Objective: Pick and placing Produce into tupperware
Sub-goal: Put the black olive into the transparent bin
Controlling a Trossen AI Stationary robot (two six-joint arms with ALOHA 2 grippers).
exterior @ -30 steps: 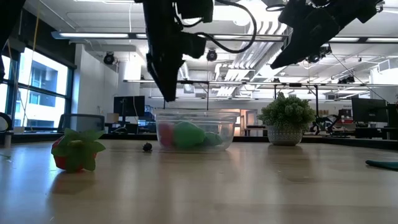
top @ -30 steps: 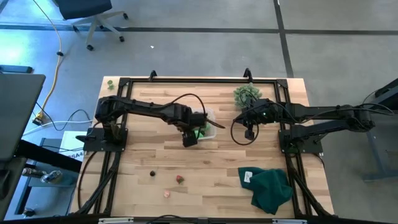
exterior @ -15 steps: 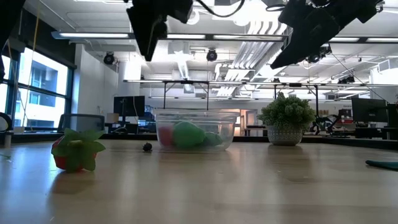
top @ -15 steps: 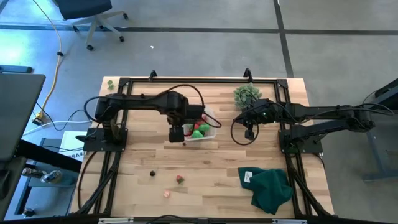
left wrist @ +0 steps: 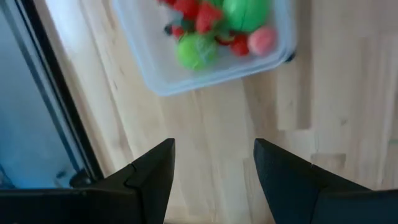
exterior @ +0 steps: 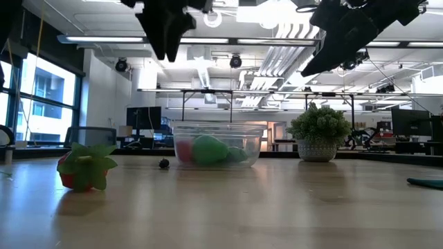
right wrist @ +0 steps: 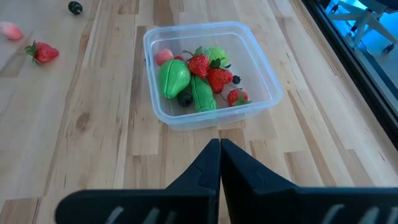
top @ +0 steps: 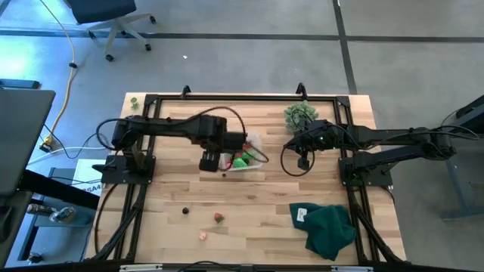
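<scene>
Landmark: tub [top: 243, 156].

Nearest the bench's [top: 257, 219] front edge, well clear of the tub: pink bit [top: 203, 235], strawberry [top: 218, 218], dark berry [top: 184, 211] — loose, unpicked. Green cloth [top: 330, 229] off toward the right arm's side.

Left tool [top: 209, 161] hangs above the bench just beside the tub, fingers apart, empty. Tub holds strawberries [right wrist: 214, 76], green pieces [right wrist: 173, 77], one pink.

Right tool [top: 304, 160] waits beyond the tub's other side, fingers together, empty. Bush [top: 299, 114] behind it.

Risks: left arm swinging low could clip the tub rim and shove or tip it; tiny round berry may roll when pinched.
</scene>
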